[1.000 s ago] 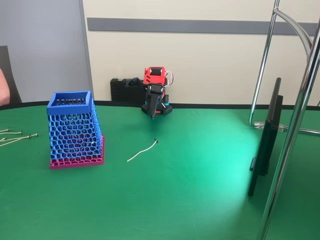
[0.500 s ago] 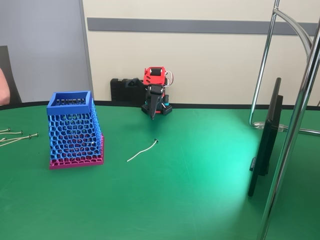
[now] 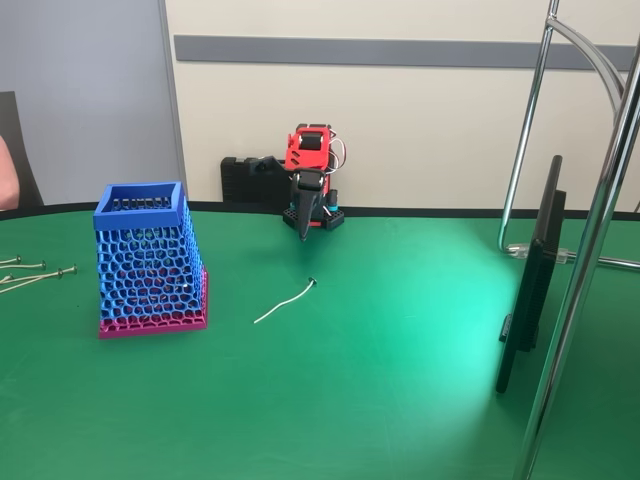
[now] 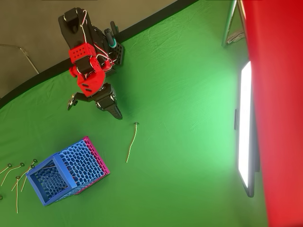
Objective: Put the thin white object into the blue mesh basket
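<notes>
On the green table [image 3: 380, 400], the thin white object [image 3: 285, 302] lies right of the one blue mesh basket [image 3: 147, 262]; its contents are unclear. Beyond, the gripper [image 3: 304, 232] points down, fingers together. Several more thin white objects lie far left.

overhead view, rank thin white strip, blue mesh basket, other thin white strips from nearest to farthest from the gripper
1. Thin white strip, just below the gripper.
2. Blue honeycomb-mesh basket, lower left.
3. Other thin white strips, far left edge beyond the basket.
</notes>
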